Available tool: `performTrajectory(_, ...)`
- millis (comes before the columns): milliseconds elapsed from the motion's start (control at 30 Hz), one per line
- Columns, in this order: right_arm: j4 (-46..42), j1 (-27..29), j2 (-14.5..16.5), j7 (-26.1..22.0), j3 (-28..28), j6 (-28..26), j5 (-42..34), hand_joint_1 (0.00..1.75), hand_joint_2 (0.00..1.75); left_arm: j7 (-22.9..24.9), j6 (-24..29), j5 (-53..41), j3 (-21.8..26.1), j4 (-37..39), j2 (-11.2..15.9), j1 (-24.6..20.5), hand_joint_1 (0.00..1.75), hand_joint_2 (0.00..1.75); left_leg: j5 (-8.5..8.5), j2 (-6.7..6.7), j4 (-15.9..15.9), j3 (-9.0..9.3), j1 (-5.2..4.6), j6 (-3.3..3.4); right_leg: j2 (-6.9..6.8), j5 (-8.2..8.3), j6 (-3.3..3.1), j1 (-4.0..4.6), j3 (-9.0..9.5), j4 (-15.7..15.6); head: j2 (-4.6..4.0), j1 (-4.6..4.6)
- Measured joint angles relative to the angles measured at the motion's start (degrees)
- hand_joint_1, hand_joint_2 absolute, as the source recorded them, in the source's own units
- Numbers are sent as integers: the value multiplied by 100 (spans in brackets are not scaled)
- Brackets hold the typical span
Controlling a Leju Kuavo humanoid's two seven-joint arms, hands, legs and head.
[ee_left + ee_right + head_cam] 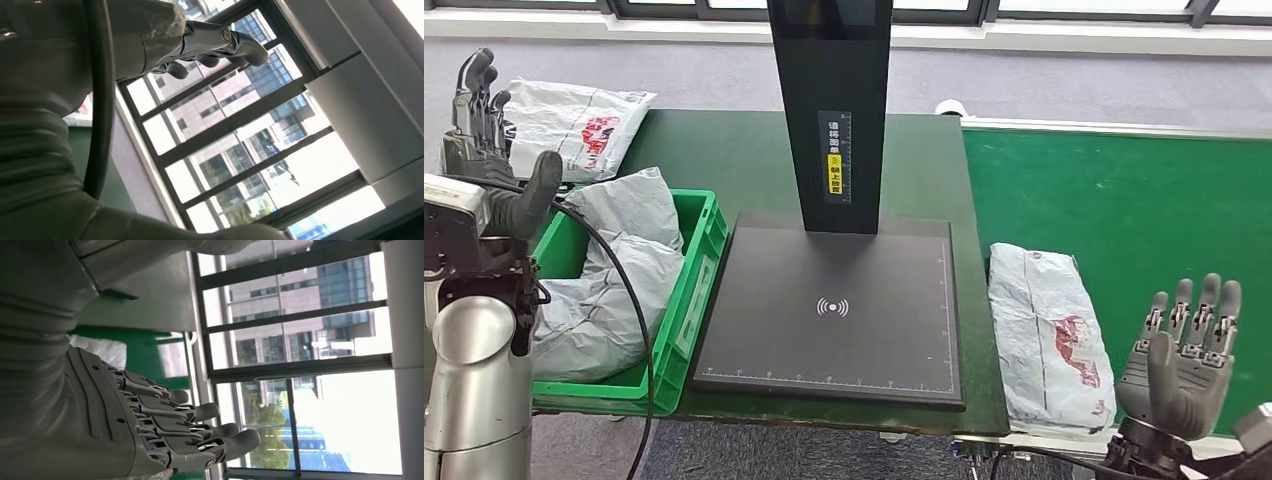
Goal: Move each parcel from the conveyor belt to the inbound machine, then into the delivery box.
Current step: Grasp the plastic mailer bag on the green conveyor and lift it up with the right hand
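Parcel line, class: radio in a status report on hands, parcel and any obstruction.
Left hand and right hand raised, holding nothing. Parcel lies on the conveyor belt, beside the inbound machine. Machine's pad bare; green box already holds parcels.

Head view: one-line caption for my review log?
Both hands, left and right, raised open; one parcel on the conveyor belt, scanner pad bare, grey parcels in the green box.

a parcel-sorting or logistics test area: a green conveyor belt (1124,200) carrying a grey parcel (1049,335), a black scanning platform (834,310), a green crate (679,300) of mail bags, and large windows (300,355) facing office buildings.
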Motion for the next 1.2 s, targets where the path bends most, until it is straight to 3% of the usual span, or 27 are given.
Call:
performTrajectory(167, 529, -416, -162, 576, -413, 163, 898, 0, 175, -489, 208, 210, -105, -297, -458, 197, 0, 175, 0, 15, 0, 5, -1, 1, 11, 2, 2, -3, -2, 0, 0, 0)
performTrajectory(267, 896, -729, -302, 671, -805, 371, 1186, 0, 175, -603, 386, 221, -290, -440, -695, 356, 0, 175, 0, 10, 4, 3, -6, 4, 8, 5, 7, -7, 2, -1, 0, 0)
performTrajectory(567, 1229, -968, -364, 701, -1200, 479, 1319, 0, 175, -634, 463, 316, -428, -558, -892, 460, 0, 175, 0, 11, 5, 3, -6, 4, 10, 5, 8, -6, -2, -1, 0, 0)
performTrajectory(667, 1375, -1064, -442, 951, -1252, 511, 1648, 0, 175, -666, 337, 387, -472, -588, -983, 546, 0, 175, -1, 16, 4, 4, -6, 4, 13, 5, 8, -5, -2, -1, 0, 0)
performTrajectory(900, 2577, -1756, -1216, 1748, -1524, 946, 3240, 0, 175, -886, 165, 403, -857, -714, -1413, 1122, 0, 175, -3, 15, 7, 1, -14, 30, 12, 13, 24, -27, 5, -5, 0, 1)
performTrajectory(1067, 4431, -2668, -1982, 2230, -1504, 1060, 4944, 0, 175, -934, -45, 636, -1083, -692, -1602, 1362, 0, 175, 3, 14, 8, -3, -29, 58, 8, 23, 40, -41, 5, -5, 0, 1)
performTrajectory(1200, 5923, -3272, -2326, 2320, -1325, 963, 5678, 0, 175, -987, -124, 751, -1180, -574, -1737, 1523, 0, 175, 7, 13, 8, -3, -30, 64, 4, 27, 45, -40, 6, -5, 0, 1)
